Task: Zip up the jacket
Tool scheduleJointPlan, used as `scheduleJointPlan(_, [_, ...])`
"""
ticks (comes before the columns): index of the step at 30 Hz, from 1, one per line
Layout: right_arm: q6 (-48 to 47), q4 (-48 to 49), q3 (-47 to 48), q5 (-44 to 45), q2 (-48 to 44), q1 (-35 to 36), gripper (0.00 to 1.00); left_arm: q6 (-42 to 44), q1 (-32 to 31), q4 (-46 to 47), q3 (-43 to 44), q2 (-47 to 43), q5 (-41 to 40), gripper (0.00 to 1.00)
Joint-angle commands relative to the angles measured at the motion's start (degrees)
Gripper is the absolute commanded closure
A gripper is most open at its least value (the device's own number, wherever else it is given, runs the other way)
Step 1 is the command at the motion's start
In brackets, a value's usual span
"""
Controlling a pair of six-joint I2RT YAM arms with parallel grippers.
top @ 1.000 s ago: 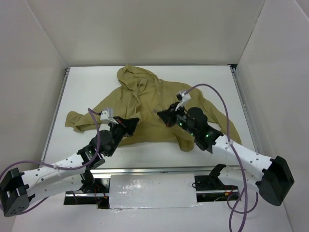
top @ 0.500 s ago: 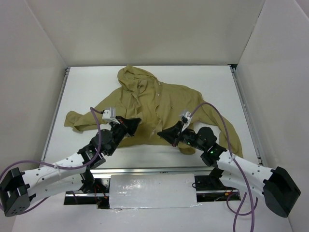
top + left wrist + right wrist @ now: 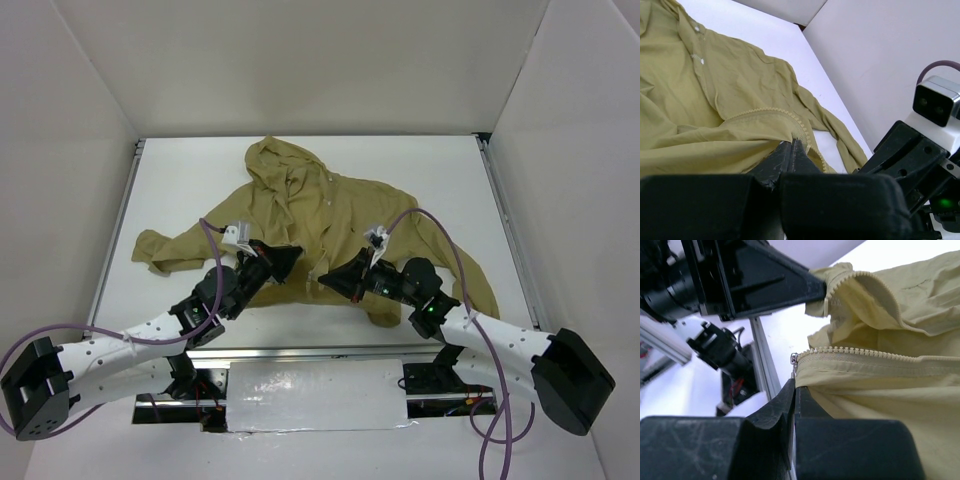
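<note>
A: Top view. Jacket point(image 3: 320, 215) location?
B: Spread over middle of white table point(image 3: 440, 170). Hood point(image 3: 275, 160) toward 12, sleeve point(image 3: 165, 250) out to 9, second sleeve point(image 3: 480, 275) trailing to 4.
A: Grippers?
B: Left gripper point(image 3: 288, 258) raised, holding the front edge near the middle of the jacket. Right gripper point(image 3: 330, 282) on the hem just beside it, at 6. Tips pointing at each other, near but apart. Can't read finger state from up here.
A: Left wrist?
B: Clenched. Pinching the jacket's front edge right at the zipper teeth point(image 3: 765, 110), cloth drawn up into the pinch. Rest of jacket lying flat toward 10. Right arm point(image 3: 910, 150) close by at 3.
A: Right wrist?
B: Also clamped tight, grasping the other front edge just under the zipper slider point(image 3: 793, 359). Teeth running off toward 3. Up at 12, left gripper's black finger holding its own zipper edge, raised above the slider. Two zipper halves apart, not joined.
</note>
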Motion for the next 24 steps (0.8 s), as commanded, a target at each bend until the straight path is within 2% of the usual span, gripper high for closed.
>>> scheduleJointPlan(1, [5.2, 3.5, 3.3, 1.3, 0.2, -0.3, 1.0, 0.4, 0.2, 5.8, 0.3, -0.4, 1.0, 1.0])
scheduleJointPlan(6, [6.7, 6.3, 2.8, 1.3, 1.2, -0.3, 1.0, -0.8, 0.1, 6.7, -0.6, -0.6, 1.8, 1.0])
scheduleJointPlan(15, [2.4, 3.3, 4.0, 0.7, 0.7, -1.1, 1.0, -3.1, 0.2, -0.2, 0.8, -2.1, 2.3, 1.0])
scheduleJointPlan(24, [2.4, 3.1, 5.2, -2.3, 2.2, -2.4, 1.0, -4.1, 0.2, -0.3, -0.4, -3.0, 3.7, 1.0])
